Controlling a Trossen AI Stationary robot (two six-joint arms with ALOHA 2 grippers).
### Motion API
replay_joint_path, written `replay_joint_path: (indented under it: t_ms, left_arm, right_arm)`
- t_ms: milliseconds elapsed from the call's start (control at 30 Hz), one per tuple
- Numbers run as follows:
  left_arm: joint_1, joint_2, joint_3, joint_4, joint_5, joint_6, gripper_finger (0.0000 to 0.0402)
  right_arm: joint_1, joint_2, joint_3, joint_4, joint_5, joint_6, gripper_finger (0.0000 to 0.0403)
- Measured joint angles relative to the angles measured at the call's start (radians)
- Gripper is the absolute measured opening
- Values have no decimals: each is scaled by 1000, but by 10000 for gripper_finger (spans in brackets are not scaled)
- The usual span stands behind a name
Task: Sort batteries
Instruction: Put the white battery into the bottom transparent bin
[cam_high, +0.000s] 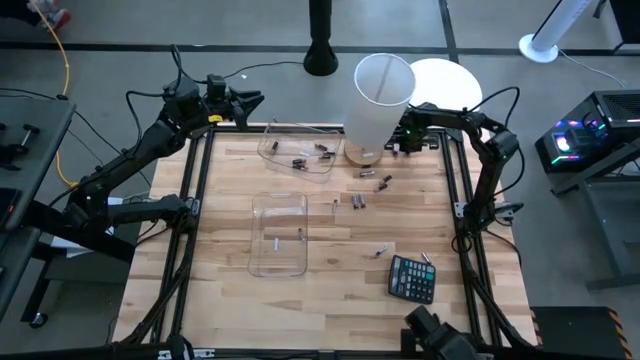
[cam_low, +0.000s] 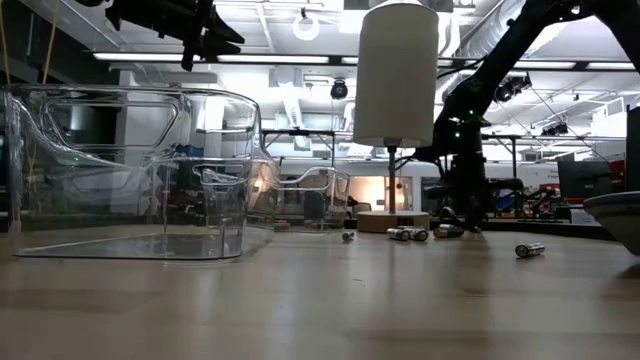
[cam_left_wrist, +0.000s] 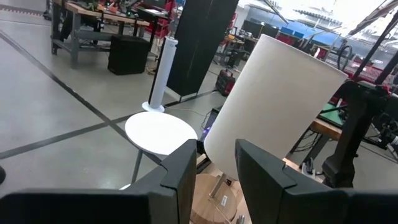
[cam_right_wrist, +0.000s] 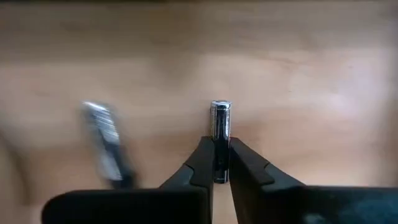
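right gripper (cam_right_wrist: 220, 163): reaches low over the table's far right edge, beside the lamp (cam_high: 381, 100), fingers clamped on a battery (cam_right_wrist: 220, 121) (another lies nearby)
left gripper (cam_left_wrist: 211, 168): raised at the far left corner, fingers apart

Wooden table (cam_high: 230, 190) bearing two clear bins (cam_high: 279, 233) (cam_high: 300, 152), a lamp (cam_high: 378, 100), a calculator (cam_high: 412, 278), and scattered batteries (cam_high: 358, 202) between them.

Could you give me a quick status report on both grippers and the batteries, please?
Right gripper shut on a small silvery cylindrical battery at the wooden table's far edge. Left gripper open, raised at the far left corner. Tall white lamp stands close beside the pick.
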Motion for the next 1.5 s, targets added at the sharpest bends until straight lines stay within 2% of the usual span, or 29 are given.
replay_joint_path:
  t_ms: [167,367,567,700,867,1000,1100,1233,1500]
  left_arm:
    - [0,0,0,0,0,0,106]
    - [0,0,0,0,0,0,106]
    - [1,0,0,1,0,10,106]
    - [1,0,0,1,-1,45,106]
    - [3,0,0,11,-6,60,106]
    - [3,0,0,16,-6,54,106]
    - [3,0,0,16,-6,53,106]
    - [3,0,0,16,-9,52,106]
    - [3,0,0,16,-10,-27,106]
  right_arm:
    - [-4,-112,0,-102,73,-22,7]
    - [25,-273,-2,-264,41,-14,4]
    - [155,-415,-2,-476,29,28,2]
    - [274,-479,-2,-579,-16,108,2]
    - [381,-521,-2,-659,-22,231,1]
    - [469,-540,-1,-709,-103,243,1]
    - [551,-542,-1,-666,-211,186,1]
    - [668,-535,-1,-461,-339,68,1]
    - [844,-497,0,82,-433,-81,1]
